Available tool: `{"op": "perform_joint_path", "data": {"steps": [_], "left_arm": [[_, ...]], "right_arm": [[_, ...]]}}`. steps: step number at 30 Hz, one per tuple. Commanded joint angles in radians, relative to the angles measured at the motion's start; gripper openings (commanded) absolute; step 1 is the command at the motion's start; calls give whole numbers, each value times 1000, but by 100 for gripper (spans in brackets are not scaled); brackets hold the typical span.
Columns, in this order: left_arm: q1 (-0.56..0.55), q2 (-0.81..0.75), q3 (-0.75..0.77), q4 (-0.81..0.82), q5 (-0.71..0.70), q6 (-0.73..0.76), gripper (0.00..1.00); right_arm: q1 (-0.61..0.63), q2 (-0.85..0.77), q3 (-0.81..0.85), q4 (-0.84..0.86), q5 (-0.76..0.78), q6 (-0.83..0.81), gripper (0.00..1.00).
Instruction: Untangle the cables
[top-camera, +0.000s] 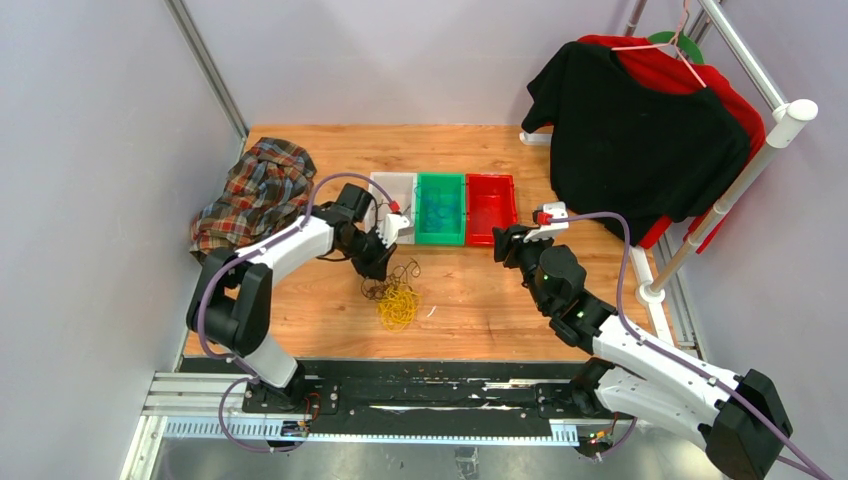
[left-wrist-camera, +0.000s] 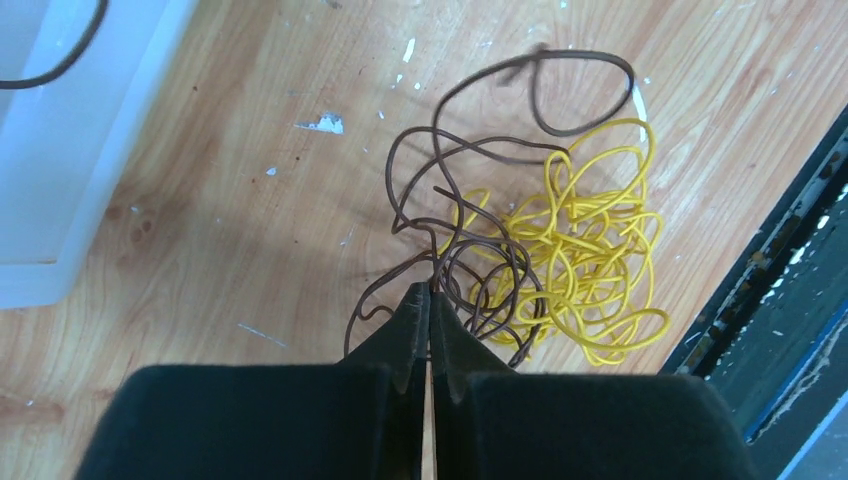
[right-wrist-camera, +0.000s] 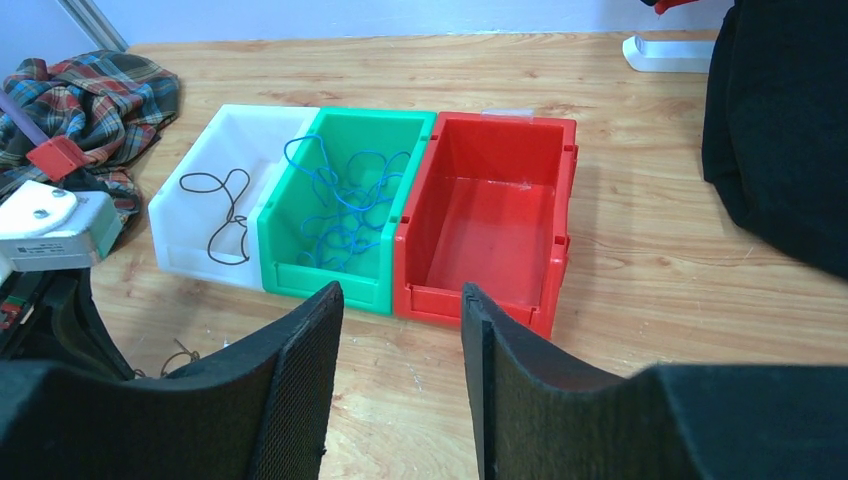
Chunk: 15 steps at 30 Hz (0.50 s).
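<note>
A tangle of yellow cables (top-camera: 398, 306) and dark brown cables (top-camera: 383, 284) lies on the wooden table in front of the bins. In the left wrist view the yellow cables (left-wrist-camera: 590, 255) are laced with dark brown cables (left-wrist-camera: 470, 170). My left gripper (left-wrist-camera: 430, 290) is shut, its tips pinching a dark brown cable at the edge of the pile; it also shows in the top view (top-camera: 380, 268). My right gripper (right-wrist-camera: 400, 300) is open and empty, hovering in front of the red bin; it also shows in the top view (top-camera: 505, 245).
Three bins stand in a row: white (right-wrist-camera: 180, 240) holding one dark cable (right-wrist-camera: 225, 215), green (right-wrist-camera: 330, 280) holding blue cables (right-wrist-camera: 345, 195), red (right-wrist-camera: 555, 230). A plaid cloth (top-camera: 255, 190) lies at the left. A black shirt (top-camera: 640, 140) hangs on a rack at the right.
</note>
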Motion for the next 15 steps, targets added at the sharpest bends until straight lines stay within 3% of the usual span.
{"op": "perform_joint_path", "data": {"steps": [1,11,15], "left_arm": [[-3,-72,59,-3,43,-41,1],[-3,-137,179,-78,16,-62,1],[-4,-171,272,-139,17,-70,1]], "right_arm": [[9,-10,-3,5,-4,11,46],[14,-23,5,2,-4,7,44],[24,-21,14,26,-78,2,53]]}}
